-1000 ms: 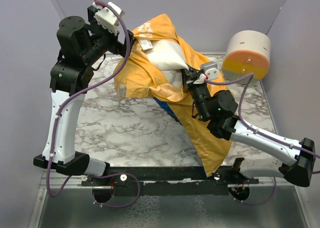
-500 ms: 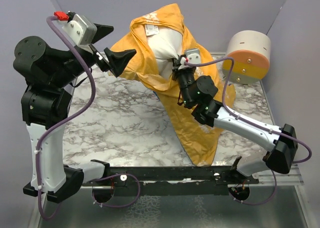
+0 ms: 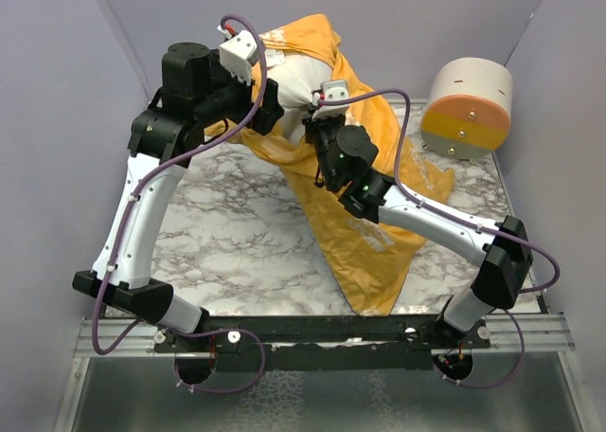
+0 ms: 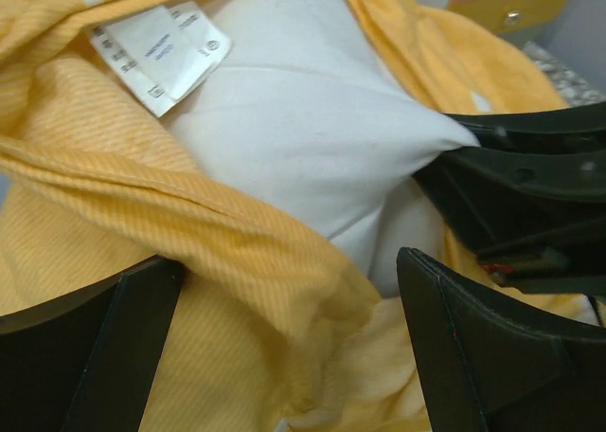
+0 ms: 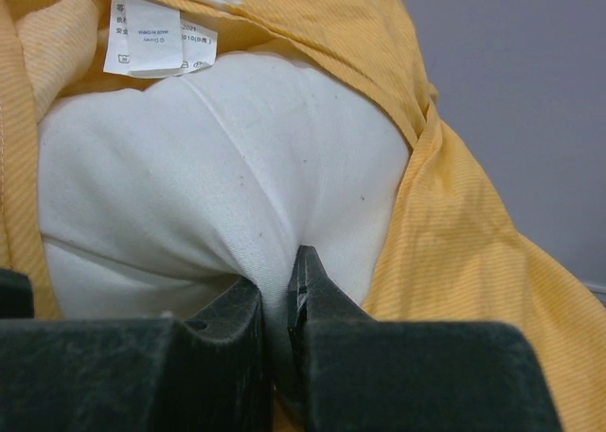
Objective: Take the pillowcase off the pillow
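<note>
The yellow-orange pillowcase (image 3: 369, 233) hangs from the raised white pillow (image 3: 295, 77) down to the table's front edge. My right gripper (image 3: 318, 121) is shut on a pinch of the pillow (image 5: 218, 167), with white cloth squeezed between its fingers; the gripper (image 5: 279, 299) has pillowcase (image 5: 473, 261) to its right. My left gripper (image 3: 270, 105) stands open at the case's mouth. In its wrist view the gripper (image 4: 289, 347) straddles a rolled fold of pillowcase (image 4: 237, 261), below the bare pillow (image 4: 303, 138) and a white tag (image 4: 161, 53). The fold touches its left finger.
A cream-and-orange cylinder (image 3: 466, 105) stands at the back right of the marble table (image 3: 227, 233). Purple walls close in the back and both sides. My right arm's black fingers (image 4: 530, 195) sit just right of my left gripper.
My left arm has come down a short way to the pillowcase's mouth, jaws still open. My right arm has carried the pillow farther back and left.
</note>
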Robot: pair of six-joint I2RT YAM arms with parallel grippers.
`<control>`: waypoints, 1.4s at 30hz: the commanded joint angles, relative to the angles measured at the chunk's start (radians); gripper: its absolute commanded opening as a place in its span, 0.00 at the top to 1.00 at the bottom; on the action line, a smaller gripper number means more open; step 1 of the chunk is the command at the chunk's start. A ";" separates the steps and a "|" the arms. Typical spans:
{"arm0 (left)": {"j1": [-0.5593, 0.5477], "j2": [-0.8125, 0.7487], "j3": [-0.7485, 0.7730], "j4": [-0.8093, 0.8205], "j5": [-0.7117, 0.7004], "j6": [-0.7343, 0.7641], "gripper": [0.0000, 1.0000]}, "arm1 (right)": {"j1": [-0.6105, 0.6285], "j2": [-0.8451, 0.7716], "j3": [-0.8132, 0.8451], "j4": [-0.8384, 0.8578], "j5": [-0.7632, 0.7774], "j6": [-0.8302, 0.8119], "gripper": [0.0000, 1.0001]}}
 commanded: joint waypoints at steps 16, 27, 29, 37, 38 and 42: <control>-0.002 -0.091 -0.156 0.206 -0.511 0.107 0.96 | -0.061 -0.178 -0.059 0.140 0.032 0.156 0.99; 0.007 -0.226 -0.213 0.339 -0.588 0.189 1.00 | -0.245 -0.356 -0.159 -0.040 -0.023 0.380 0.99; 0.007 -0.234 -0.234 0.355 -0.593 0.192 1.00 | -0.254 -0.383 -0.183 -0.042 -0.037 0.404 0.99; 0.009 -0.218 -0.402 0.466 -0.472 0.083 1.00 | -0.280 -0.504 -0.269 0.039 -0.346 0.621 0.99; 0.009 -0.205 -0.413 0.489 -0.433 0.054 1.00 | -0.280 -0.515 -0.281 0.068 -0.401 0.666 0.99; 0.008 -0.105 -0.385 0.572 -0.297 -0.036 0.99 | -0.280 -0.528 -0.286 0.158 -0.577 0.788 0.99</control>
